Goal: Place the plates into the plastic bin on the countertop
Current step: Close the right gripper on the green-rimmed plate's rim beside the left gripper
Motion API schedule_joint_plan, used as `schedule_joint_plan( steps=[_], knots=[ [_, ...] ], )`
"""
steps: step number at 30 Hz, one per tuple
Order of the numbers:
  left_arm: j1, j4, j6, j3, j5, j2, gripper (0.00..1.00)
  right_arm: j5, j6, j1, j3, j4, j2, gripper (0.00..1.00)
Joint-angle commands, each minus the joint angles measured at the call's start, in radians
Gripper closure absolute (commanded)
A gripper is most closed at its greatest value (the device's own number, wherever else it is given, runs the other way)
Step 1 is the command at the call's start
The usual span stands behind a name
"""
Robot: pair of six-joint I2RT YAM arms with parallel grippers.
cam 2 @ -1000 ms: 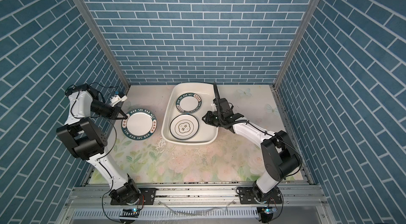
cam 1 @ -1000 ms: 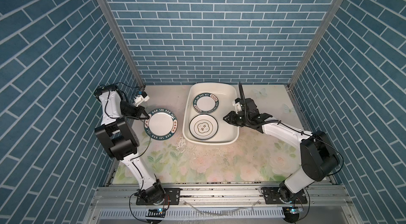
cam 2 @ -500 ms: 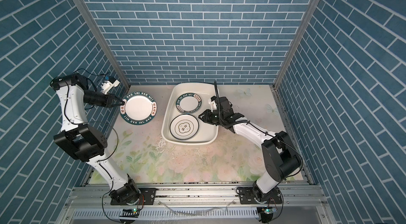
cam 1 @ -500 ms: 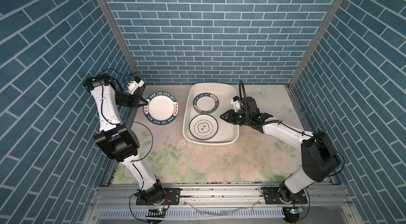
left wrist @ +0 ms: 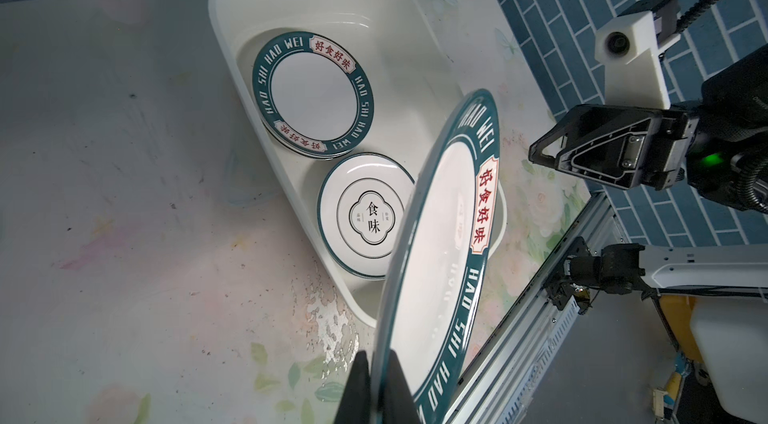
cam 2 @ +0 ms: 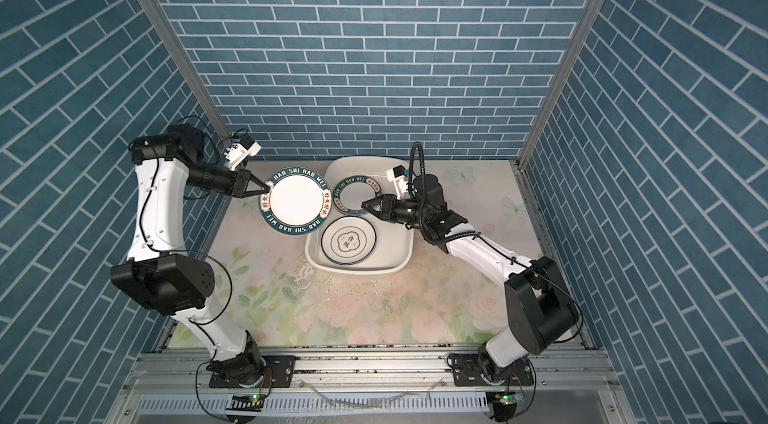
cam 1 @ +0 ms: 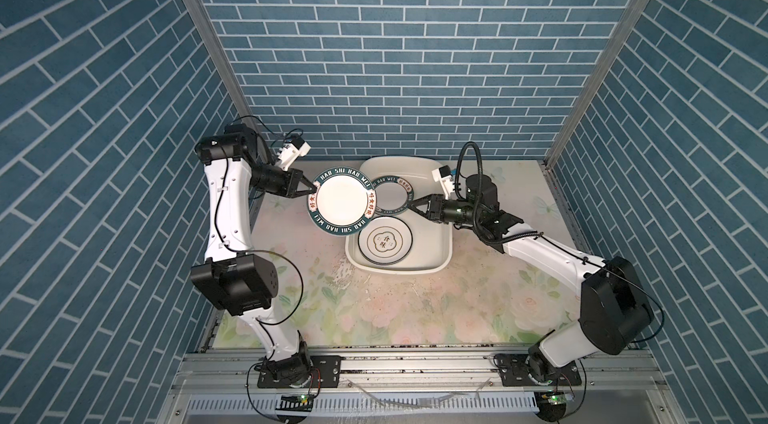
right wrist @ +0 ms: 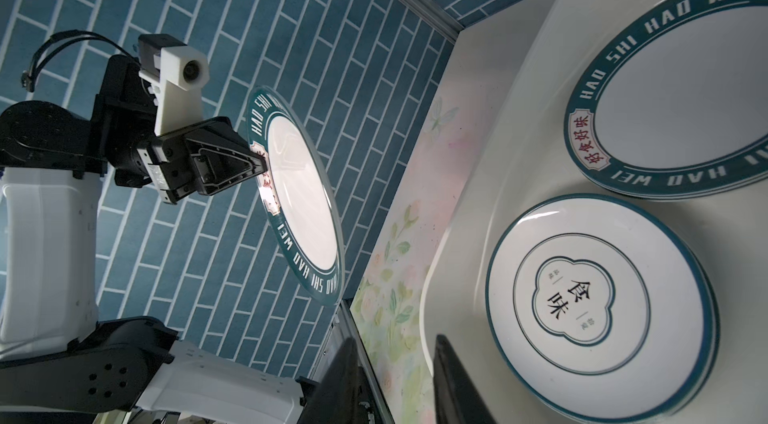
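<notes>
The left gripper [cam 1: 309, 192] is clenched on the edge of a round white plate with a dark green lettered rim [cam 1: 340, 203]. The plate is raised above the pale flowered countertop [cam 1: 415, 309] and overlaps the left rim of the glossy white plastic bin [cam 1: 432, 251], which sits at the countertop's far edge. Inside the bin, a green-rimmed stack [cam 1: 392, 198] lies at the far end and a ringed emblem plate [cam 1: 384, 241] at the near end. The right wrist view adds two things: more rims beneath the emblem plate, and the right gripper [right wrist: 395, 380] released — nothing between its jaws.

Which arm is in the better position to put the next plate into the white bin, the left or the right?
Left. The left hand grips the lifted plate by its rim, at the edge of the bin. The right hand hovers over the bin, open and empty.
</notes>
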Motion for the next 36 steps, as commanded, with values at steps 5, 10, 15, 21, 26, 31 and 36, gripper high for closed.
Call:
schedule_joint_plan(
  steps=[5, 10, 15, 21, 26, 31, 36],
  knots=[
    [-0.048, 0.079, -0.102, -0.05, 0.055, -0.011, 1.0, -0.06, 0.057, -0.004, 0.004, 0.088, -0.064, 0.6],
    [-0.069, 0.104, -0.127, -0.068, 0.072, -0.007, 1.0, -0.056, 0.056, -0.004, 0.008, 0.072, -0.06, 0.6],
    [-0.106, 0.129, -0.152, -0.059, 0.05, -0.017, 1.0, 0.039, -0.042, 0.002, 0.041, -0.097, -0.073, 0.6],
    [-0.149, 0.123, -0.161, -0.042, 0.036, -0.018, 1.0, 0.056, -0.07, 0.014, 0.06, -0.131, -0.072, 0.6],
    [-0.167, 0.117, -0.163, -0.043, 0.036, -0.019, 1.0, 0.038, -0.065, 0.032, 0.074, -0.114, -0.062, 0.6],
    [-0.181, 0.115, -0.167, -0.032, 0.041, -0.022, 1.0, 0.055, -0.084, 0.042, 0.089, -0.146, -0.044, 0.61],
    [-0.2, 0.113, -0.167, -0.034, 0.04, -0.032, 1.0, 0.051, -0.079, 0.047, 0.099, -0.142, -0.031, 0.62]
  ],
)
